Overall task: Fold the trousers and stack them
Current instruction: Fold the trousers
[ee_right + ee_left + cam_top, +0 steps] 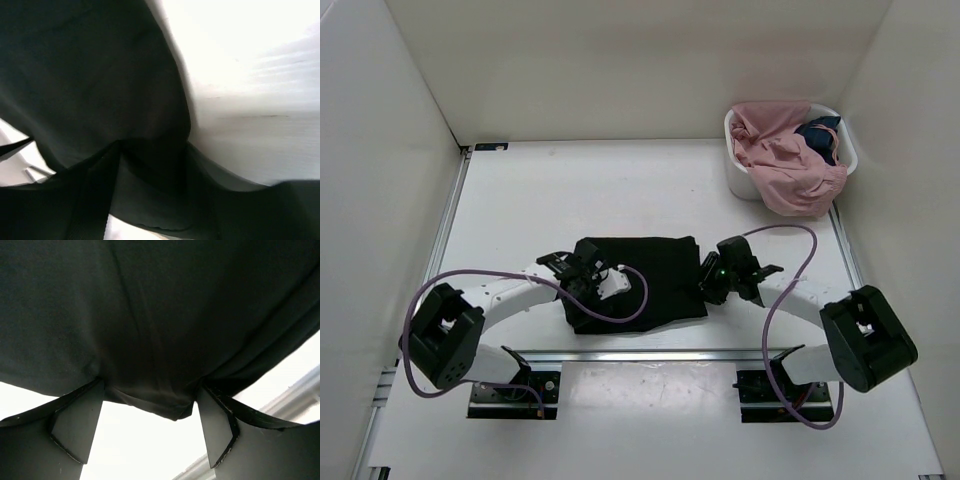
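The black trousers (645, 275) lie folded into a rough rectangle on the white table (570, 190), between my two arms. My left gripper (582, 268) is at the fold's left edge. In the left wrist view it (147, 427) is open, fingers (75, 425) wide apart, and a hanging edge of the trousers (160, 315) reaches just between the tips. My right gripper (712, 278) is at the fold's right edge. In the right wrist view its jaws stand apart (150, 200) with a bulge of the trousers (100, 75) between them.
A white basket (735, 165) at the back right holds a pink garment (785, 165) and a small dark blue garment (820, 135). A metal rail (650, 353) runs along the near edge by the arm bases. White walls enclose the table.
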{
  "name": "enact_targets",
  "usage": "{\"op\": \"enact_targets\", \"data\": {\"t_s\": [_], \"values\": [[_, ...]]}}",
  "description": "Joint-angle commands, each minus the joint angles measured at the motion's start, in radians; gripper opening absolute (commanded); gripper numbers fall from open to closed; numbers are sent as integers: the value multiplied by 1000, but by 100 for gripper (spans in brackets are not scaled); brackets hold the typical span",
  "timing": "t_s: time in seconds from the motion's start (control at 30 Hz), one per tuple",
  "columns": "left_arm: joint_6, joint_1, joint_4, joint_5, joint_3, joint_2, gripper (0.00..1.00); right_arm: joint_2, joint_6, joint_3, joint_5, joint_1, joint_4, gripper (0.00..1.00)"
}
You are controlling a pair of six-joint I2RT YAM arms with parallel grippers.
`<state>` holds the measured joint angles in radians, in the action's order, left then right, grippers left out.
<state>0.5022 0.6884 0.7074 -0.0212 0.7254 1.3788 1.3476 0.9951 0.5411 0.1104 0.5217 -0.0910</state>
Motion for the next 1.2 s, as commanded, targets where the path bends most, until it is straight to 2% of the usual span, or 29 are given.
{"op": "enact_targets", "data": {"t_s": [0.0,0.1,0.27,0.4,0.63,0.67,0.7,0.73,0.77,0.83,0.87,0.93,0.97,1.03,1.07,1.1,1.17], "values": [[24,3,-126,55,-4,3,85,27,111,-76,8,4,121,49],[48,-7,-178,87,-4,29,85,50,155,-76,-43,4,189,34],[58,-56,-187,98,29,62,85,179,97,100,-71,-15,129,30],[90,-124,-217,109,63,95,85,238,77,170,-84,-25,110,25],[101,-188,-217,109,115,115,85,197,172,116,-84,-48,134,20],[101,-188,-217,109,126,115,85,177,181,96,-84,-48,134,24],[101,-188,-194,109,138,91,86,167,162,95,-84,-48,134,34],[87,-188,-169,96,149,77,86,156,139,95,-84,-48,111,50],[73,-188,-137,96,161,60,86,128,82,129,-84,-61,88,77],[21,-188,-29,60,216,-18,92,88,9,187,-118,-77,-41,89],[4,-188,9,60,241,-49,93,41,-33,227,-141,-92,-102,99],[-8,-188,88,32,349,-133,100,-8,-151,376,-196,-129,-244,99],[-8,-188,163,32,394,-161,100,-46,-195,437,-196,-144,-398,99],[1,-200,205,44,494,-261,100,-77,-317,631,-196,-190,-556,99],[1,-201,205,76,514,-299,100,-100,-344,696,-205,-207,-711,99],[-11,-201,196,117,529,-334,100,-110,-369,759,-206,-225,-787,99],[-63,-231,196,283,568,-402,100,-137,-421,911,-235,-273,-979,99]]}}
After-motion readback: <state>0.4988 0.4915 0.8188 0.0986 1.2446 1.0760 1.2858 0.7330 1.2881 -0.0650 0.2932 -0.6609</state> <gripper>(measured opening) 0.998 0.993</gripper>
